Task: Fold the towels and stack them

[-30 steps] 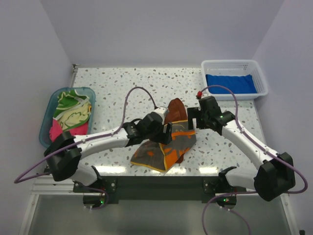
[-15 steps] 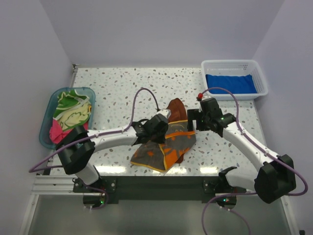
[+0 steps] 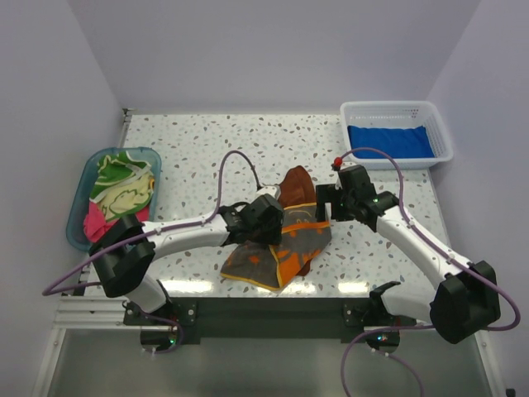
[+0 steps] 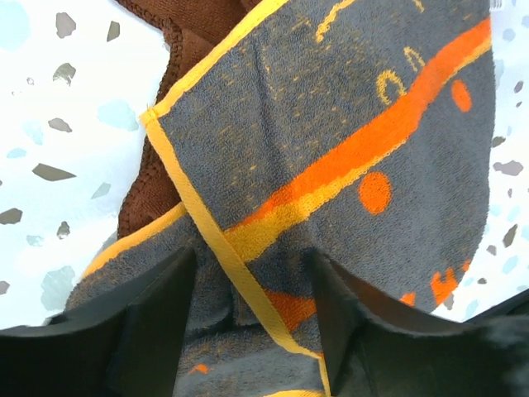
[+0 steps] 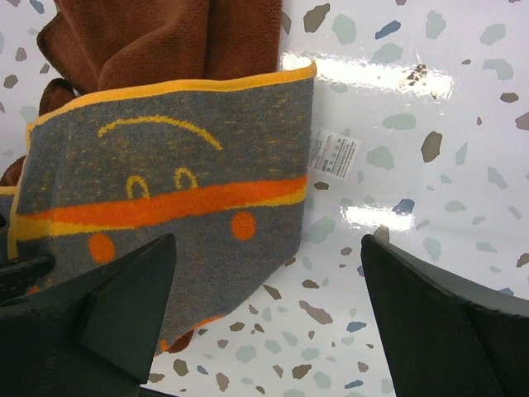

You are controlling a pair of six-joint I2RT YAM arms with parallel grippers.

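Orange-grey towel over one brown towel

Grey-orange towel of matt, nubbly terry cloth with smoother woven yellow edging, brown towel of soft fuzzy cloth, table glossy, smooth, speckled like terrazzo, basket of white plastic mesh, tub of translucent plastic

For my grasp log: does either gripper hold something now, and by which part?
Nothing is held. The left gripper stands open astride the yellow hem of the grey-orange towel; the right gripper is open above its edge.
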